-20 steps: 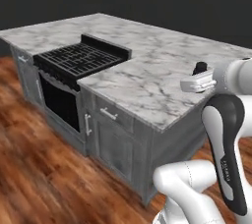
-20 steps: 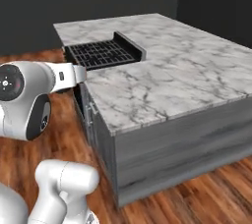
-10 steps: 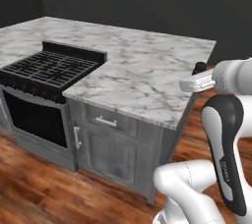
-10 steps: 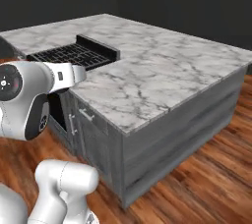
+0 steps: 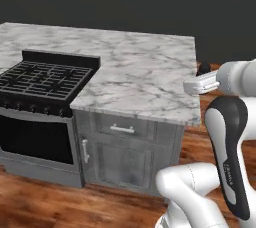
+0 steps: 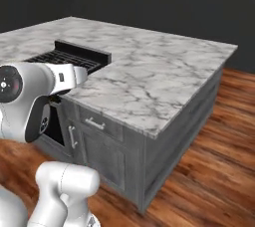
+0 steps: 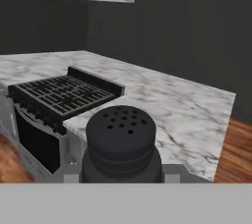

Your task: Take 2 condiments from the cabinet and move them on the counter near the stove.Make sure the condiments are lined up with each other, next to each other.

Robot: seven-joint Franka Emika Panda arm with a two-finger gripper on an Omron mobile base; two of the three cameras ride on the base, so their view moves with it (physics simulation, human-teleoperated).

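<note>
The bench (image 5: 145,72) is a white marble island top with grey veins. It sits on grey cupboard fronts (image 5: 127,154) and stands on a wood-plank floor (image 6: 209,171). In the left base view its far edge meets a dark wall, and its right corner lies just left of the arm's wrist.

The stove (image 5: 42,79) is set into the middle of the front side of the bench. It has black grid grates, a raised back strip, a row of front knobs and a dark oven door (image 5: 35,144) below. In the right base view the stove (image 6: 74,59) is partly covered by the white forearm. In the hand view it (image 7: 61,95) lies to the left, beyond the held item.

A drawer with a pale bar pull (image 5: 122,129) sits directly right of the oven, above a cupboard door.

The black shaker (image 7: 121,142) is a short, all-black condiment with a perforated domed cap. In the hand view it stands upright, close to the camera, at the bottom centre. It is held clear of the bench, which extends behind it.

The tool (image 5: 202,68) is partly closed, with its jaws gripping the black shaker. In the left base view a small dark tip protrudes above the white wrist, off the right edge of the bench.
</note>
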